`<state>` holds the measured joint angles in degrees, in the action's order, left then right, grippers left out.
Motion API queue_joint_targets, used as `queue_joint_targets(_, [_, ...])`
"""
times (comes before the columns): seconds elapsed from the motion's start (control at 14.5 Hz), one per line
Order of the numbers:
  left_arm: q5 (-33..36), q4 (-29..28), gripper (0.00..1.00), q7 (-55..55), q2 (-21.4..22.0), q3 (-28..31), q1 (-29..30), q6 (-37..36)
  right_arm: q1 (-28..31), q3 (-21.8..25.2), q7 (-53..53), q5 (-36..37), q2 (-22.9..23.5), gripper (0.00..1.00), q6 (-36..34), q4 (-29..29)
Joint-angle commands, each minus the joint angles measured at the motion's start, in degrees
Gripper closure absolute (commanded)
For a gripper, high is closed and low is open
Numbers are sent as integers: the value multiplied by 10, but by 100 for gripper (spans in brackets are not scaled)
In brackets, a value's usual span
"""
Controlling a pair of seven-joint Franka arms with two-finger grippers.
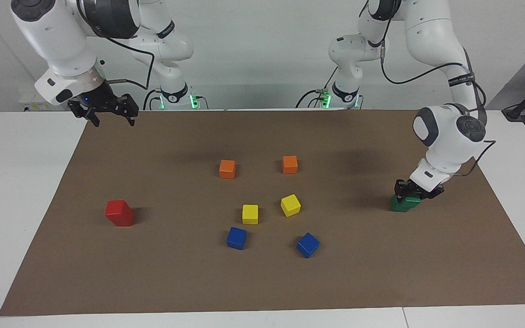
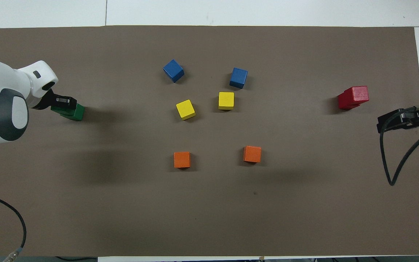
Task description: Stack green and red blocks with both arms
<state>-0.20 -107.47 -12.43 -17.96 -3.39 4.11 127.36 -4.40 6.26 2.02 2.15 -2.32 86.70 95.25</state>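
Two dark green blocks (image 1: 403, 205) stand one on the other near the left arm's end of the brown mat; they also show in the overhead view (image 2: 75, 112). My left gripper (image 1: 411, 195) is down on this pile, opening around the upper green block, and shows in the overhead view (image 2: 62, 104) too. Two bright red blocks (image 1: 119, 213) stand stacked, slightly askew, near the right arm's end, and show in the overhead view (image 2: 353, 97). My right gripper (image 1: 111, 119) is open and empty, held high over the right arm's end of the mat, well clear of the red stack. It also shows in the overhead view (image 2: 387, 122).
In the middle of the brown mat (image 1: 262, 287) lie two orange cubes (image 1: 227, 169) (image 1: 290, 164) nearest the robots, then two yellow cubes (image 1: 250, 214) (image 1: 290, 205), then two blue cubes (image 1: 236, 238) (image 1: 307, 244). White table borders the mat.
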Motion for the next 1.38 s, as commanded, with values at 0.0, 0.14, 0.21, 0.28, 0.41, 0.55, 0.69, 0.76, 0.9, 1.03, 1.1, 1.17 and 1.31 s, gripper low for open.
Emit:
queue_joint_targets(0.0, [-12, -23, 0, -13, 17, 2, 3, -3, -9, 13, -5, -10, 6, 0, -8, -13])
queue_joint_targets(0.14, [-11, -13, 0, -12, 39, 3, 4, -36, -12, 13, -5, -10, 6, 0, -8, -13])
queue_joint_targets(0.21, [-10, -3, 0, -11, 52, 3, 4, -59, -11, 13, -5, -10, 6, 0, -7, -13])
queue_joint_targets(0.28, [-9, 8, 0, -9, 67, 3, 1, -90, -6, 9, -5, -10, 6, 0, -7, -10])
queue_joint_targets(0.41, [-8, 33, 0, -5, 97, 3, 0, -155, -4, 9, -5, -9, 5, 0, -4, -8])
queue_joint_targets(0.55, [-7, 58, 0, 19, 122, 3, -1, -213, -5, 9, -6, -7, 6, 0, 0, -8])
queue_joint_targets(0.69, [-7, 64, 0, 36, 150, 3, -2, -237, -6, 9, -7, 0, 6, 0, 5, -9])
queue_joint_targets(0.76, [-7, 64, 0, 36, 165, 3, -1, -243, -6, 9, -7, 0, 7, 0, 25, -9])
queue_joint_targets(0.9, [-7, 63, 0, 37, 191, 3, 4, -274, -5, 8, -6, 0, 8, 0, 42, -9])
queue_joint_targets(1.03, [-7, 63, 0, 64, 202, 3, 5, -293, -5, 8, -7, 1, 8, 0, 42, -9])
queue_joint_targets(1.1, [-4, 70, 0, 91, 196, 3, 0, -301, -6, 8, -7, 1, 8, 0, 41, -9])
queue_joint_targets(1.17, [-3, 77, 0, 112, 195, 1, 3, -306, -6, 8, -7, 1, 8, 0, 41, -9])
queue_joint_targets(1.31, [-9, 89, 0, 116, 189, 1, 5, -300, -6, 8, -7, 3, 8, 0, 41, -9])
